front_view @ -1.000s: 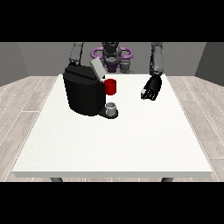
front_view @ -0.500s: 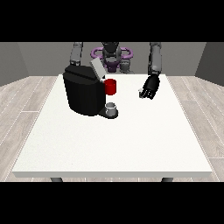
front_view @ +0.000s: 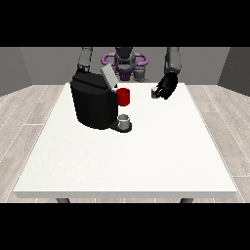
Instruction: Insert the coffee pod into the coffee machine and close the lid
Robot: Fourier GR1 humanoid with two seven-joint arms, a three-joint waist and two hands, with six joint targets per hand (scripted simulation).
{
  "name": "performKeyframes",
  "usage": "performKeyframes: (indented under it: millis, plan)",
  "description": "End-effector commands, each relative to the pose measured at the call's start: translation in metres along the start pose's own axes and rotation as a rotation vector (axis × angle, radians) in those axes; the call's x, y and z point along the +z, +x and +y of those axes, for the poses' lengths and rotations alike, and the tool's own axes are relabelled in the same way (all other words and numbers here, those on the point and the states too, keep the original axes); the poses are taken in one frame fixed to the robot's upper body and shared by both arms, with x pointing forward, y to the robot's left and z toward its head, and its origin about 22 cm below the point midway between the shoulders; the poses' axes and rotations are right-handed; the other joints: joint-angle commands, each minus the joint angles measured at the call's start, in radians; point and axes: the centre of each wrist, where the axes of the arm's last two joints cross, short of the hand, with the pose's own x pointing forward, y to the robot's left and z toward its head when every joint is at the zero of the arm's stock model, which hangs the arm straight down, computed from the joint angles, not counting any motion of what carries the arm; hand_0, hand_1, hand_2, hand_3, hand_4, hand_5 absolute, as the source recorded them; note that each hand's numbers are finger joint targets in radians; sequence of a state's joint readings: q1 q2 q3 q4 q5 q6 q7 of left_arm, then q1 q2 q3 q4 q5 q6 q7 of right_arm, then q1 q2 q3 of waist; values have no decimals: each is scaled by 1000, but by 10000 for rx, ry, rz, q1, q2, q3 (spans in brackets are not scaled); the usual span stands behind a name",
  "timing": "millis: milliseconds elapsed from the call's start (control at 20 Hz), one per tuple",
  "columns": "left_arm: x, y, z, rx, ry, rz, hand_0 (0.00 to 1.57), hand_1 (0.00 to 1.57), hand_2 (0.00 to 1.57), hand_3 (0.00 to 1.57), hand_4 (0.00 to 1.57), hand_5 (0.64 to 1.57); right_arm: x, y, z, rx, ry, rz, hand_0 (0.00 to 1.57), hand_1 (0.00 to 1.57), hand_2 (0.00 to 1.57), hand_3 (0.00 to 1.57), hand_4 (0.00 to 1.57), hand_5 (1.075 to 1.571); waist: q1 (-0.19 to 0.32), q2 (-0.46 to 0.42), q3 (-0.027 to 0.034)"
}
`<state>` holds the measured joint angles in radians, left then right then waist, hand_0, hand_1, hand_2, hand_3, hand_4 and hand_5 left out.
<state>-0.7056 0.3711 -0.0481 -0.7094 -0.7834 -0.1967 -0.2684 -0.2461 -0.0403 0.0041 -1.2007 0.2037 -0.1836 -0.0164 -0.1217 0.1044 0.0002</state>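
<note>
coffee machine [front_view: 93, 105]: lid [front_view: 108, 76] raised | contents hidden | hand at view's right [front_view: 164, 87]: fingers curled, holding a small pod

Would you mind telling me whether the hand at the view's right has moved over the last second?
Yes. The hand at the view's right has drifted slightly up the view, towards the table's far edge, and a little closer to the coffee machine.

bare test room, lab-like. large white table [front_view: 127, 161] fills the middle; pale wood-plank floor [front_view: 24, 110] spreads around the table on both sides, plain grey walls [front_view: 44, 63] rise behind it. black coffee machine [front_view: 93, 102] sits on the table's far-left part.
</note>
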Motion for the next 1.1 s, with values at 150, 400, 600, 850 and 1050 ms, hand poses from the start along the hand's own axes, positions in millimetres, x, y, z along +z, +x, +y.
performKeyframes:
  millis: [150,400,600,850,1050]
  plan:
    - [-16,37,25,43,-424,-530,1418,1418,1400,1334,534,1571,0,-7,-4,-177,18,297,0,0,0,0,0,1571,14,-600,0]
    - [-22,57,47,-16,-67,-796,1418,1418,1400,1334,534,1571,8,-18,7,-671,24,-197,0,0,0,0,0,1571,-121,-225,2]
    - [-22,59,67,-40,-200,-973,1340,1340,1372,1351,562,1571,11,8,22,-423,189,-153,0,0,0,0,0,1571,-480,-814,-2]
    - [-30,104,122,772,291,-891,1221,1221,1266,1292,509,1571,-11,15,-7,-572,-247,-625,0,0,0,0,0,1571,-740,-299,2]
    - [-24,122,162,680,1168,-1021,1268,1268,1295,1269,488,1571,-22,31,-16,-397,-182,-1249,0,0,0,0,0,1571,-1083,364,3]
